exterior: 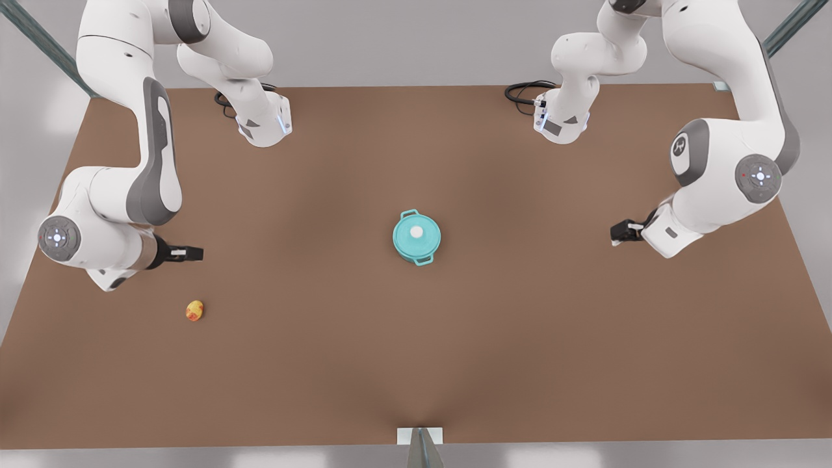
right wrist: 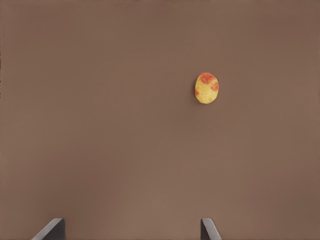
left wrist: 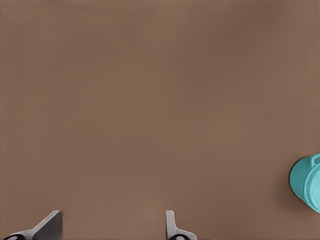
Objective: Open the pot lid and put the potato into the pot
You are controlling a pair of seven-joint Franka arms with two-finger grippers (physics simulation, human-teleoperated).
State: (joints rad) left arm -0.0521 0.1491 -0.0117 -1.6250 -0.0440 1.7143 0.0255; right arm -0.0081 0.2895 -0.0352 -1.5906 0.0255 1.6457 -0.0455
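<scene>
- Nearest the camera in the front view, at about 8 o'clock from the pot [exterior: 416, 236], the potato [exterior: 194, 311] lies alone on the brown tabletop [exterior: 416, 364]; it looks small, firm and lumpy, light enough to roll, so I would pinch it across its narrow middle.
- At 12 o'clock from the potato hovers the right tool [exterior: 187, 253], released, its fingers spread wide, with the potato [right wrist: 206, 88] ahead of them in the right wrist view.
- At the tabletop's middle stands the pot, closed; the pot lid [exterior: 416, 233] sits flat on it, and the white knob [exterior: 416, 231] at its centre is the likely grip, since the disc looks smooth, rigid and too wide to span.
- At 3 o'clock from the pot, well apart, hangs the left tool [exterior: 623, 232], released too, fingers parted; the pot's edge [left wrist: 306, 183] shows in the left wrist view.
- Nothing is grasped yet, so lifting the lid comes first.
</scene>
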